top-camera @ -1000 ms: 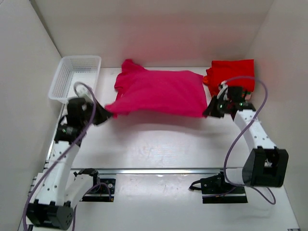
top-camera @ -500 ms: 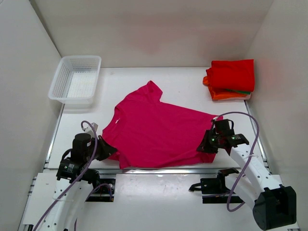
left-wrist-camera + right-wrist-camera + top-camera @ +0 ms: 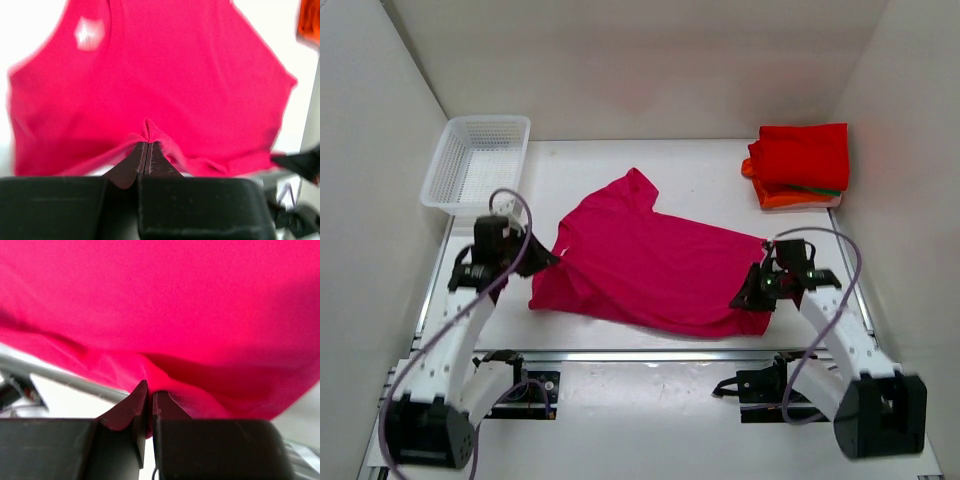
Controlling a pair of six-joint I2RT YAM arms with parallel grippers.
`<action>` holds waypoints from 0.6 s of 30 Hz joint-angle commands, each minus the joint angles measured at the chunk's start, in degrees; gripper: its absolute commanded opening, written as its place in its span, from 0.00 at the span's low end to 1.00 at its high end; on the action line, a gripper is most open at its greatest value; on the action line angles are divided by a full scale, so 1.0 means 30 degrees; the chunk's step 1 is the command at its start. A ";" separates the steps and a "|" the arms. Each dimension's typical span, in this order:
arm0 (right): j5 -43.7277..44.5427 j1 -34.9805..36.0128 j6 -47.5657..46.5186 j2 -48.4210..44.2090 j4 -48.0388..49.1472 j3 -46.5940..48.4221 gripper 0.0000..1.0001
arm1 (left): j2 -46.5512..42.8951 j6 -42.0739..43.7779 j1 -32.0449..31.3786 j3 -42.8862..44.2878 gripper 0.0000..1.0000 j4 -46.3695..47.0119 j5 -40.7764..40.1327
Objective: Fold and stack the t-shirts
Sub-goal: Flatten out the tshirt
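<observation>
A magenta-pink t-shirt (image 3: 650, 262) is spread across the middle of the table, one sleeve pointing to the back. My left gripper (image 3: 542, 262) is shut on its left edge, and a fold of pink cloth (image 3: 148, 131) sits pinched between the tips. At the shirt's right edge my right gripper (image 3: 752, 290) is shut on the cloth (image 3: 165, 385), which fills the right wrist view. A stack of folded t-shirts lies at the back right, a bright red one (image 3: 802, 155) on top with an orange one (image 3: 790, 199) under it and a thin green edge between.
A white mesh basket (image 3: 477, 165) stands at the back left corner. White walls close in the table on the left, back and right. A metal rail (image 3: 650, 353) runs along the near edge by the arm bases.
Both grippers carried the pink t-shirt from the back of the table toward the near edge, then moved back a little; the shirt now lies spread lower and flatter.
</observation>
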 commanded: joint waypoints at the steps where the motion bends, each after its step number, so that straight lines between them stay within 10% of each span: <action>1: -0.3910 -0.0327 -0.4935 0.4407 0.1384 0.4117 0.00 | 0.4396 0.2220 0.0806 0.4185 0.00 0.2032 -0.0651; 8: -0.0011 0.0411 -1.1160 1.8374 -0.5733 2.8432 0.00 | 1.5678 0.2840 0.3028 2.2692 0.00 -0.1541 -0.0360; 12: -0.2448 -0.0878 -0.9171 1.8076 -0.2202 3.1647 0.00 | 1.7474 0.2431 0.3615 3.2595 0.00 -0.3068 -0.1152; 14: -0.1513 -0.0618 -0.9491 1.6646 -0.0966 3.0106 0.00 | 1.5964 0.2546 0.3735 3.2004 0.00 -0.2371 -0.1122; 18: -0.2966 -0.1669 -0.8995 1.3095 0.2610 2.5179 0.00 | 0.8036 0.3075 0.3267 2.1864 0.00 0.1642 -0.3025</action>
